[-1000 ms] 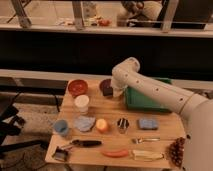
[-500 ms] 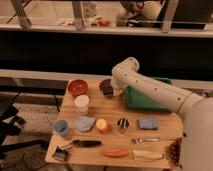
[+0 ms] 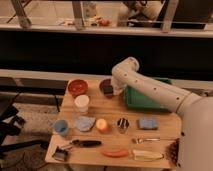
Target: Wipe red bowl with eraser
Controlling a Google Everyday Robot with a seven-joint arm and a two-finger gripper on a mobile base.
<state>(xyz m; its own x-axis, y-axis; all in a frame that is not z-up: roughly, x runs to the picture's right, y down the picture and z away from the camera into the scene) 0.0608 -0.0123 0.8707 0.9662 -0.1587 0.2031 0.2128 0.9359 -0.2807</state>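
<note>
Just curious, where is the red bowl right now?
The red bowl sits at the table's back left corner, behind the white cup; the pincer hangs to its right.

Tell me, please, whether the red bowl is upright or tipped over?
Upright: the red bowl sits on the table with its round opening facing up. The gripper is to its right, beside a dark bowl.

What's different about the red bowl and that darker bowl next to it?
The red bowl is reddish-orange and stands in the open; the dark bowl is deep maroon and partly hidden behind the arm, where the gripper hangs. The red bowl sits farther left. Both are round, upright and similar in size, at the table's back edge.
</note>
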